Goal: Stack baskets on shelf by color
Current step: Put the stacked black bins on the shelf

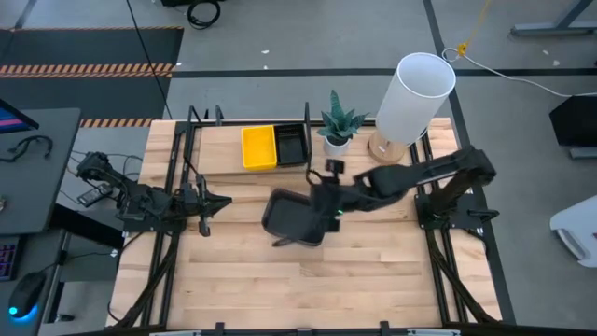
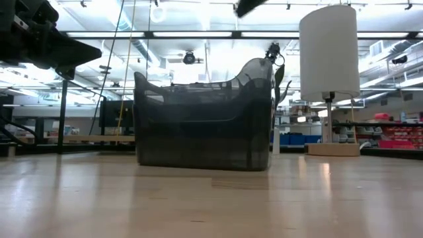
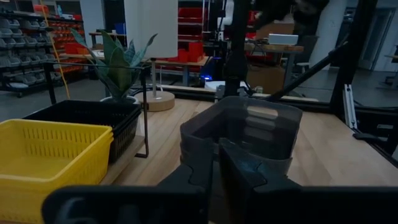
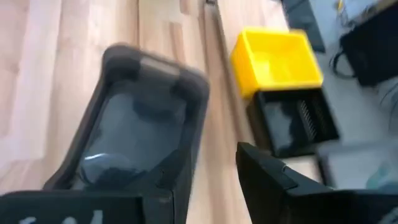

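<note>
A nested stack of smoky grey baskets [image 1: 292, 217] [image 2: 205, 122] [image 3: 245, 134] [image 4: 134, 118] stands on its base in the middle of the table. My right gripper [image 1: 328, 205] [image 4: 214, 158] hangs open above the stack's right end; in the low view its tip [image 2: 248, 5] is clear of the rim. A yellow basket [image 1: 258, 147] [image 4: 273, 59] and a black slatted basket [image 1: 291, 145] [image 4: 295, 121] sit side by side on the shelf [image 1: 219, 149] at the table's far side. My left gripper [image 1: 213, 203] [image 3: 214, 163] waits shut, left of the grey stack.
A white pot with a green plant [image 1: 338, 131] [image 3: 118, 62] stands just right of the shelf. Beside it is a lamp with a tall white shade [image 1: 415, 93] [image 2: 328, 49] on a wooden foot. Bare tabletop [image 1: 308, 289] lies on the near side of the grey stack.
</note>
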You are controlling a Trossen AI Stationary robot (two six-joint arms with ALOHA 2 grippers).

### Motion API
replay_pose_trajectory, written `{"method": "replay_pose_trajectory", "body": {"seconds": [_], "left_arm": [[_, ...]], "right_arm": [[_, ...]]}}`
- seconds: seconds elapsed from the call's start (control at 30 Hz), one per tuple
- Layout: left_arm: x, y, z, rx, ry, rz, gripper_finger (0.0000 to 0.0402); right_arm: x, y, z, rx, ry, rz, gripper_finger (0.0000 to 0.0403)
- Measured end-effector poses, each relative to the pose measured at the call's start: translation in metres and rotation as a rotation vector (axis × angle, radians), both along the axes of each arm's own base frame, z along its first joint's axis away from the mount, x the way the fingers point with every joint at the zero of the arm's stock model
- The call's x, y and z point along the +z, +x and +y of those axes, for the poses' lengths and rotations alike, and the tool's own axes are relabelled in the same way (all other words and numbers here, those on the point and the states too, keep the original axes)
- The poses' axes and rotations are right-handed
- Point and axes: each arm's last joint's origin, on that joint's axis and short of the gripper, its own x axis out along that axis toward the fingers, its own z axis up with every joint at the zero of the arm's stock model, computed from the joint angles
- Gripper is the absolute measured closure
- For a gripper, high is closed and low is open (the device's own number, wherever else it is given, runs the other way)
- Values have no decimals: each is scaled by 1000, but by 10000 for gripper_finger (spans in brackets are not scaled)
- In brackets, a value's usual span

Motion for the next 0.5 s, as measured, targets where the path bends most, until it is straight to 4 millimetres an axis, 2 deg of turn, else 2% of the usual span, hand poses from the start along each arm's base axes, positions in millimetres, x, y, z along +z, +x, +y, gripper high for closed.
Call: {"method": "replay_pose_trajectory", "body": {"seconds": [0.17,0.3,0.5], "left_arm": [[0,0,0,0,-9,-3,374],[3,0,-1,-33,-260,-81,375],[9,0,0,-57,-431,-147,376]], "right_arm": [[-23,-38,22,-45,49,-57,273],[-36,-73,40,-63,131,-156,273],[-57,-112,58,-60,152,-315,273]]}}
